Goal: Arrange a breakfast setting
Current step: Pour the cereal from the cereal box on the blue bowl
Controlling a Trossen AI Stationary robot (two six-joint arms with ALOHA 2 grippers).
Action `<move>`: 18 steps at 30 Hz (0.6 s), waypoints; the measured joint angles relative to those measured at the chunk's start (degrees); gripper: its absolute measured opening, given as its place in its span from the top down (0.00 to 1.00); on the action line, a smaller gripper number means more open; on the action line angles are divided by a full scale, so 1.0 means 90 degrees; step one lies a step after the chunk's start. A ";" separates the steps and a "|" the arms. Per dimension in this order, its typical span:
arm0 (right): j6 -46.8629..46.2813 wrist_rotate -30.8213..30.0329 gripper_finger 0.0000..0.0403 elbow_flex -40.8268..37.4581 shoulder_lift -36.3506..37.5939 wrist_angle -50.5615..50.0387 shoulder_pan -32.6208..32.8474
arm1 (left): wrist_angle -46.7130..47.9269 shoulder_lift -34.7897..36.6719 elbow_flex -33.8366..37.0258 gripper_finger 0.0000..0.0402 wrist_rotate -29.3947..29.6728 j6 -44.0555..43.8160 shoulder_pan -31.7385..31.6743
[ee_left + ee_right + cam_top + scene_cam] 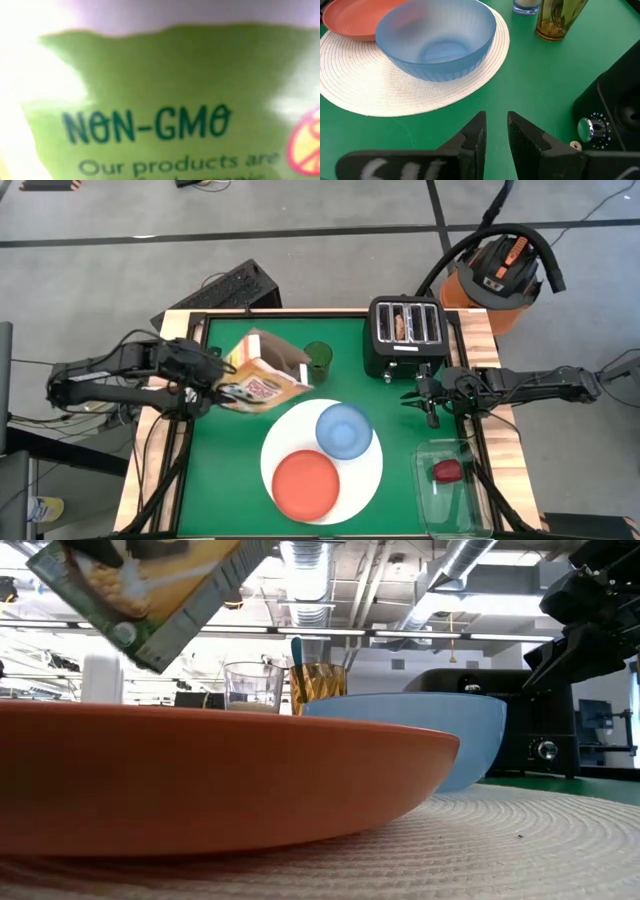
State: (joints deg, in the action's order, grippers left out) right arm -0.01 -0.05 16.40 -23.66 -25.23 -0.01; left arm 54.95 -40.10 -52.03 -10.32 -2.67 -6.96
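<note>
Overhead, left gripper (222, 383) pinching a tilted cereal box (262, 378) at nine o'clock, right gripper (495, 131) (fingers slightly apart, empty) at three, light-blue bowl (344, 430) and orange-red plate (305, 486) on white round mat (360, 480), desk (390, 480) centre.

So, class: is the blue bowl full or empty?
Empty: the blue bowl shows only its bare inside in the right wrist view.

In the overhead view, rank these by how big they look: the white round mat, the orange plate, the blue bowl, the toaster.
1. White round mat
2. Toaster
3. Orange plate
4. Blue bowl
</note>
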 joint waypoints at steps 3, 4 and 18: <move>0.0000 0.0000 0.75 0.0000 0.0002 0.0000 0.0000 | 0.0288 -0.0348 -0.0148 0.40 -0.0022 0.0005 0.0187; 0.0000 0.0000 0.75 0.0000 0.0002 0.0000 0.0000 | 0.0367 -0.0478 -0.0265 0.40 -0.0022 0.0036 0.0269; 0.0000 0.0000 0.75 0.0000 0.0002 0.0000 0.0000 | 0.2096 -0.2303 -0.1818 0.40 0.0848 -0.0109 0.0930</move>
State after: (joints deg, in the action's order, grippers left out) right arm -0.01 -0.05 16.40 -23.64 -25.23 -0.01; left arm 73.81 -60.83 -68.39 -2.69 -3.65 1.41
